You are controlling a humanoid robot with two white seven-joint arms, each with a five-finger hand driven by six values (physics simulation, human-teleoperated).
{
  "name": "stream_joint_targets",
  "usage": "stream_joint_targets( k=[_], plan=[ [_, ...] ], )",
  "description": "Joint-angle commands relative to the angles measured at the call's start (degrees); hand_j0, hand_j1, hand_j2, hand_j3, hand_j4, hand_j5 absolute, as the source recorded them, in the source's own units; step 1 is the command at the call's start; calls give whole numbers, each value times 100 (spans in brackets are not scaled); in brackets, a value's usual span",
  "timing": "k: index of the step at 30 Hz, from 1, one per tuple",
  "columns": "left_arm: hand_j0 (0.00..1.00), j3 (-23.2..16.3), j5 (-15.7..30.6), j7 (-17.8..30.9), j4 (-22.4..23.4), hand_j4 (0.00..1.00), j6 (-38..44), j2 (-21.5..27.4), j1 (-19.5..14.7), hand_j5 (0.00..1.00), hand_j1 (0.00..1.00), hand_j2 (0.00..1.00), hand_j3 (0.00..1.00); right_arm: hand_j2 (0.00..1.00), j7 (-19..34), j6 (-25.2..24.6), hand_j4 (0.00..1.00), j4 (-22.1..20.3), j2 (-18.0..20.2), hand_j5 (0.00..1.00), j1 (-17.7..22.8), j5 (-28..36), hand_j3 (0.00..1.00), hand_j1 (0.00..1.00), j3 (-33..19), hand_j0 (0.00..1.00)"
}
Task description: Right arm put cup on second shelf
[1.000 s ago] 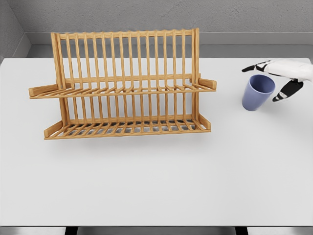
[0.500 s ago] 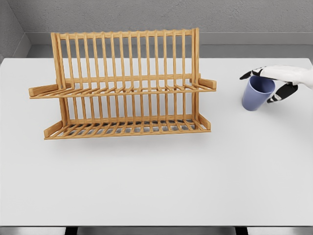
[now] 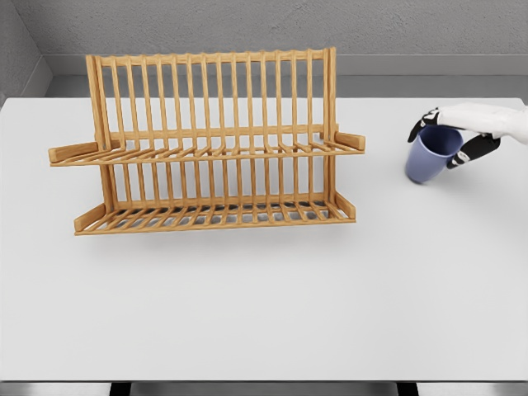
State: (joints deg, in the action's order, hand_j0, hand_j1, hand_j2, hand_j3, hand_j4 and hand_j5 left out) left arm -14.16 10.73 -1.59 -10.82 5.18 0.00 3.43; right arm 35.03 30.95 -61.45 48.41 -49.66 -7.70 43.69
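A blue-grey cup (image 3: 429, 161) stands tilted on the right side of the white table (image 3: 272, 305), its mouth leaning toward the right. My right hand (image 3: 439, 139) comes in from the right edge and is closed around the cup's rim, dark fingers (image 3: 422, 122) on the far left side and the thumb (image 3: 470, 150) on the right. Left of the cup stands a wooden two-tier dish rack (image 3: 210, 136), with an upper shelf (image 3: 206, 152) and a lower shelf (image 3: 219, 216), both bare. No left arm shows.
The rack's right-hand shelf end (image 3: 350, 141) sticks out toward the cup, with a gap of bare table between them. A grey wall (image 3: 272, 25) runs behind the table.
The right hand's fingers closed in from a spread pose onto the cup's rim. The cup shifted slightly left and up and tilted.
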Motion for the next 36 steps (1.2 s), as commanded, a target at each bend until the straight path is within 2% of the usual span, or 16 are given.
stream_joint_targets(
  k=[1,3,9,16,19,26,32,36],
  plan=[
    [100,1,-1,1,1,100,0,0,0,100,100,100,100,64,-3,-10,64,-139,37,64,0,40,64,64,-115,64],
    [100,1,-1,1,1,100,0,0,0,100,100,100,100,64,-3,-10,64,-332,46,64,0,32,64,64,-229,64],
    [100,1,-1,1,1,100,-8,0,0,100,100,100,100,64,-3,-10,64,-570,55,64,0,32,64,64,-493,64],
    [100,1,-1,1,1,100,0,0,0,100,100,100,100,64,-3,-10,64,-1035,292,64,26,23,64,64,-835,64],
    [100,1,-1,1,1,100,0,0,0,100,100,100,100,64,-3,-37,64,-1449,477,64,53,23,64,64,-871,64],
    [100,1,-1,1,1,100,0,0,0,100,100,100,100,64,-3,-10,64,-1747,486,64,62,23,64,64,-1038,64],
    [100,1,-1,1,1,100,0,0,0,100,100,100,100,64,-3,-19,64,-2635,477,64,35,23,64,64,-1064,64],
    [100,-7,-1,1,1,100,0,0,0,100,100,100,100,64,-3,-10,64,-2916,486,64,35,23,64,64,-1064,64]
  ],
)
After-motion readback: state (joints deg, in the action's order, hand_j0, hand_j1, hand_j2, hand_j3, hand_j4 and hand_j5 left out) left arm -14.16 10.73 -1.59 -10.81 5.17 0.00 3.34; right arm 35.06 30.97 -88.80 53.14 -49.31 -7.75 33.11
